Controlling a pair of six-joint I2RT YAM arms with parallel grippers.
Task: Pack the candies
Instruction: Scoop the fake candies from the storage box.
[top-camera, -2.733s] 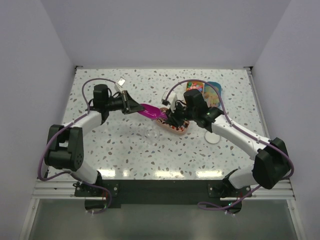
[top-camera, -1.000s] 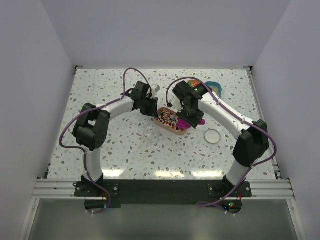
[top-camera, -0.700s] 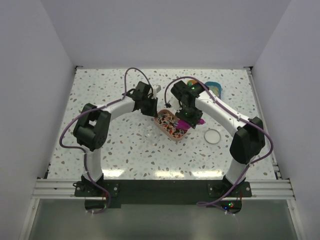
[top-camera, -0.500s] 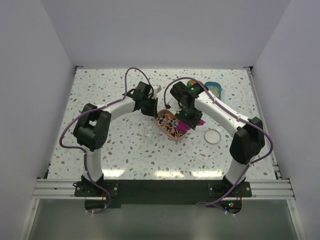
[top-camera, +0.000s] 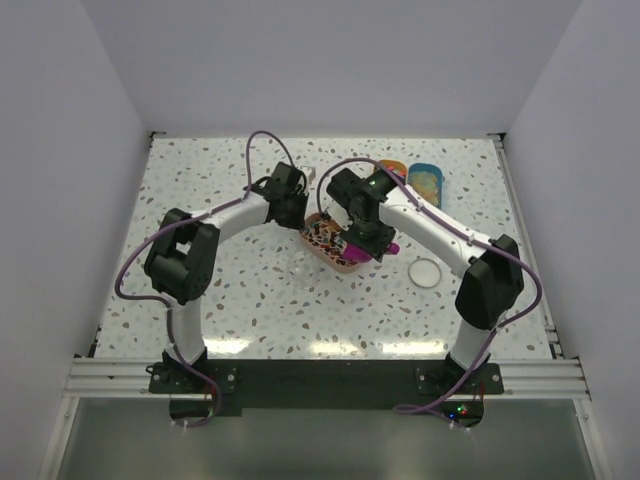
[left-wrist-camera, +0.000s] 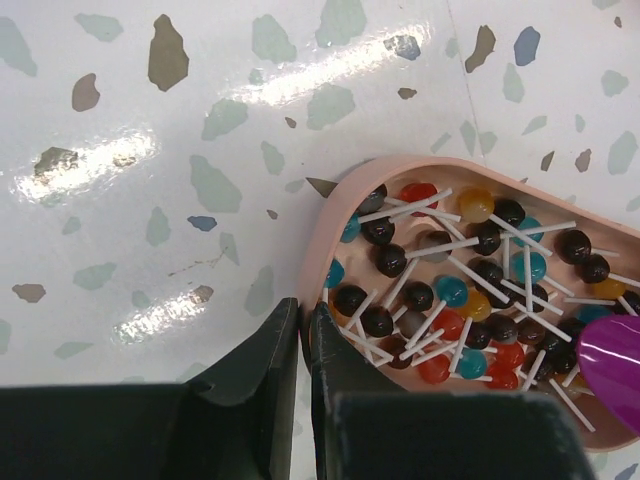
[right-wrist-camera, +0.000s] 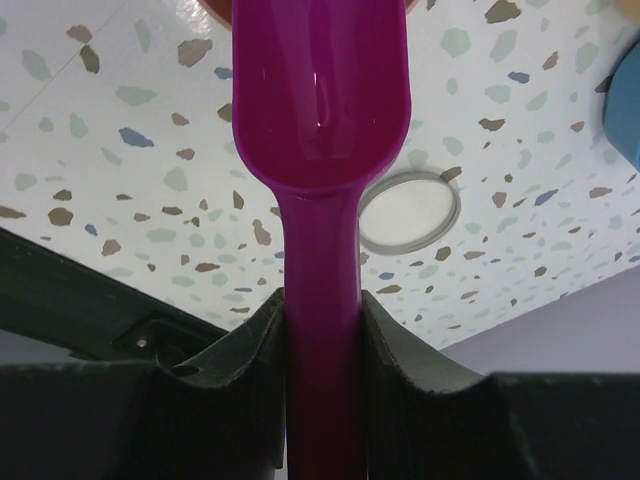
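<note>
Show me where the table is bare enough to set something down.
Bare: the table's far-left corner beyond the left arm, and the near strip in front of the clear cup and the lid. Crowded: the middle, around the pink tray and purple scoop, and the far edge by the orange tub and blue tub.

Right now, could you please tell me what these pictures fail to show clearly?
- Top view: the right gripper covers most of the purple scoop.
- Left wrist view: the frame edge cuts off the pink tray's right end.
- Right wrist view: the scoop blocks nearly all of the tray.
</note>
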